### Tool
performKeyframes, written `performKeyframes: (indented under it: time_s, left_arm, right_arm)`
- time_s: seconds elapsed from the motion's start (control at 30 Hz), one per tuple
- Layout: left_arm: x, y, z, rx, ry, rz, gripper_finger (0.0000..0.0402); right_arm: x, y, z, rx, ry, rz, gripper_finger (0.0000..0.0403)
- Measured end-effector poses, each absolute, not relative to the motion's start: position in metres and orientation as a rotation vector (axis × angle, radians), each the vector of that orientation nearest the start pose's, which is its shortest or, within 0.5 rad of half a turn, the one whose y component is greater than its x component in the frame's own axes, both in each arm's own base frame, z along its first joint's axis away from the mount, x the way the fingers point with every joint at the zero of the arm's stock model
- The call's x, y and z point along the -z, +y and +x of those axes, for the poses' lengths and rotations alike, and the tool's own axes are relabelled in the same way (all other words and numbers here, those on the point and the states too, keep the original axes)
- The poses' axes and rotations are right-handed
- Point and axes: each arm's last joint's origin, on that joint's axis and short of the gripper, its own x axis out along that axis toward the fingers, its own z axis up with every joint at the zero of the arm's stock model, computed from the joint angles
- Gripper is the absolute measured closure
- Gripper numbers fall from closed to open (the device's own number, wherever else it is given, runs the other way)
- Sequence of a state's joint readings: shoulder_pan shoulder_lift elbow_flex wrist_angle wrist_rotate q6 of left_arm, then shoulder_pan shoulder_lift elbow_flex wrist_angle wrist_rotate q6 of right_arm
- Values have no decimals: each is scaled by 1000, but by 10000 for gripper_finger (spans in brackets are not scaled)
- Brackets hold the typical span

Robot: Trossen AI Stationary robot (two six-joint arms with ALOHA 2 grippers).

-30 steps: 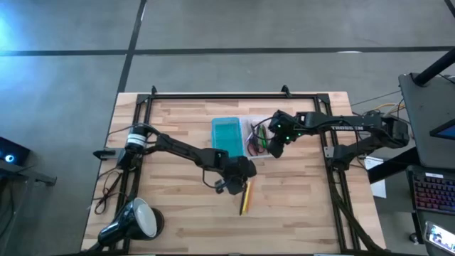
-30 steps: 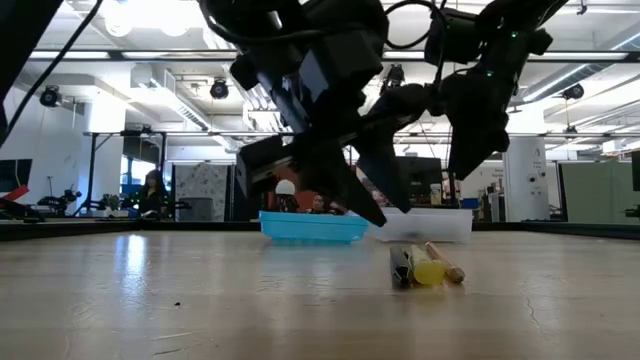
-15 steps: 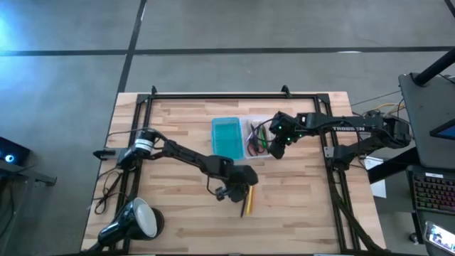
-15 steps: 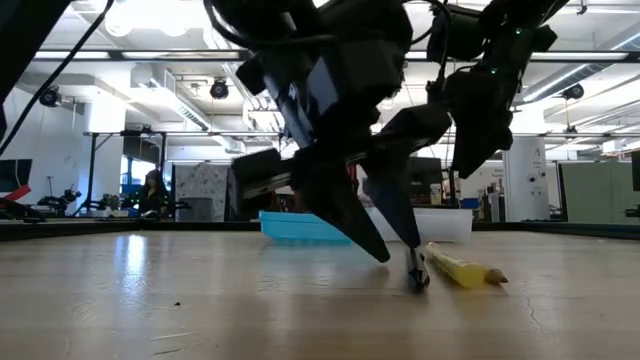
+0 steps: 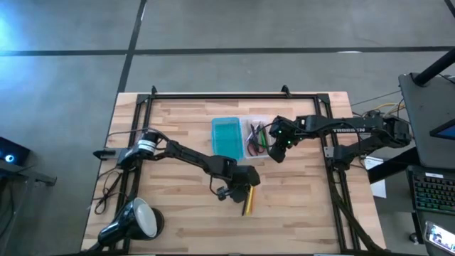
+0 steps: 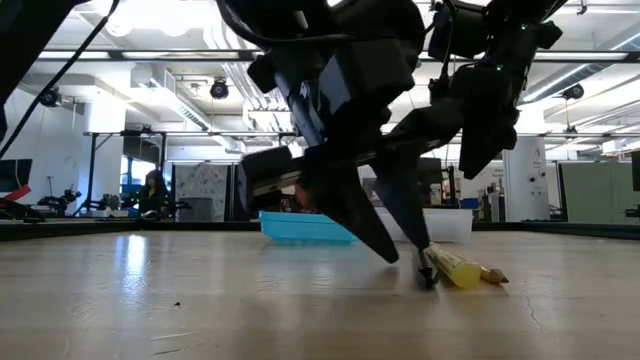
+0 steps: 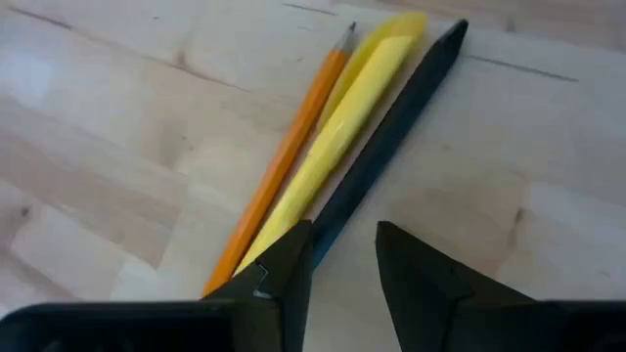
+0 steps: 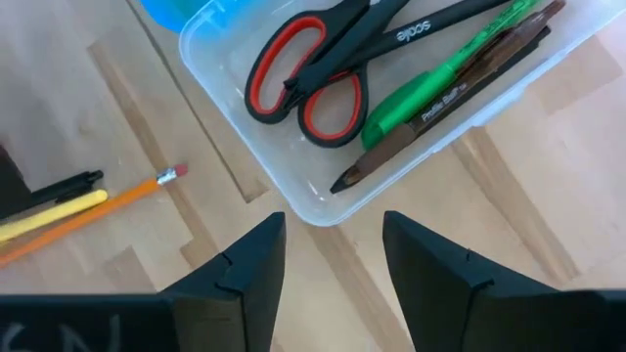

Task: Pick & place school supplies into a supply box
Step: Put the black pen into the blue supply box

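Left end effector (image 7: 337, 259) is down on the bench (image 5: 170, 213), fingers parted astride the black pen (image 7: 391, 137) to grab it. Right end effector (image 8: 328, 259), spread and empty, hovers beside the box (image 8: 430, 127).

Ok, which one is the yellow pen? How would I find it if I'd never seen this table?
Start at the clear tray in the middle of the wooden table and go toward the near edge, to where the left gripper hovers. Three thin sticks lie together there. The yellow pen is the fat middle one, between the thin orange pencil and the black pen.
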State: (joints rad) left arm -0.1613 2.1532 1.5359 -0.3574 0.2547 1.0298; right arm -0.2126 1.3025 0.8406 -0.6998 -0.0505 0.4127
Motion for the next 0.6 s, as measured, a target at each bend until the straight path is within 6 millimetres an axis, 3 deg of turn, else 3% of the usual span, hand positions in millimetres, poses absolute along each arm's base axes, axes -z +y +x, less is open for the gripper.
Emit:
performKeyframes:
  time_s: [0.6]
  left_arm:
    - [-164, -85, 457, 830, 640, 908, 301]
  right_arm:
    - [-210, -40, 229, 379, 1126, 535, 241]
